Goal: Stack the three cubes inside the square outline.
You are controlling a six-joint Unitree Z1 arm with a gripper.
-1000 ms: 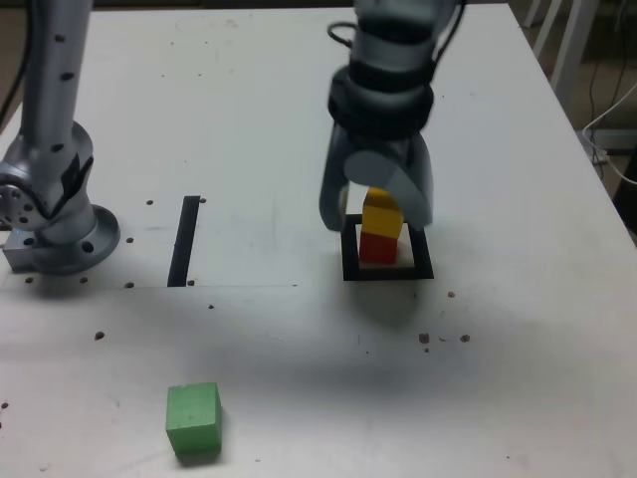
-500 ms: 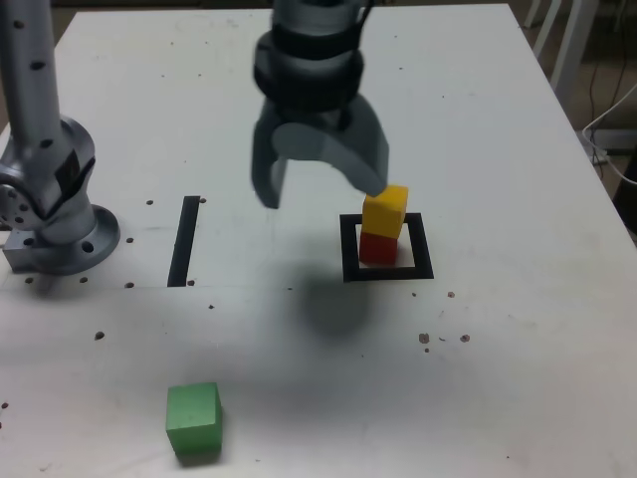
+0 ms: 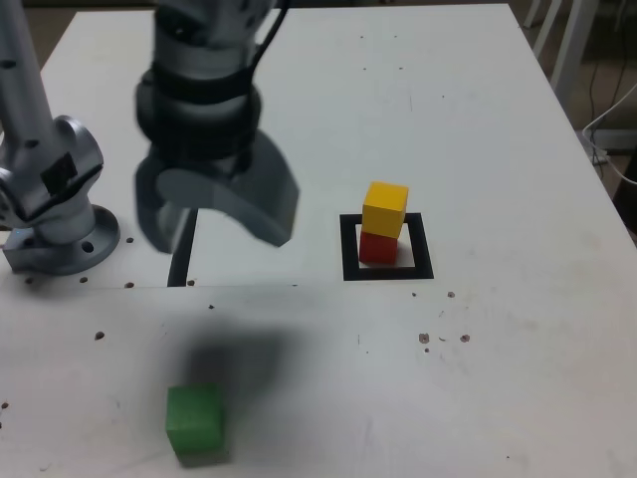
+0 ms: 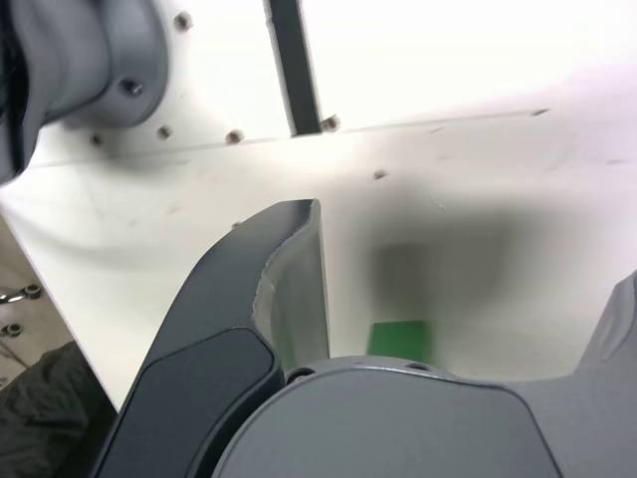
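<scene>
One green cube point(image 3: 194, 421) below the open, empty end effector point(image 3: 214, 221).

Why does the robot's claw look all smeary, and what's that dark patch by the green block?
In the exterior view the gripper is motion-blurred, and its shadow darkens the table above the green cube; in the wrist view the far table is washed out by glare.

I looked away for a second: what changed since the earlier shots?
The gripper rose and swung toward the exterior view's left, above the green cube. Yellow still sits on red in the outline; green hasn't moved.
</scene>
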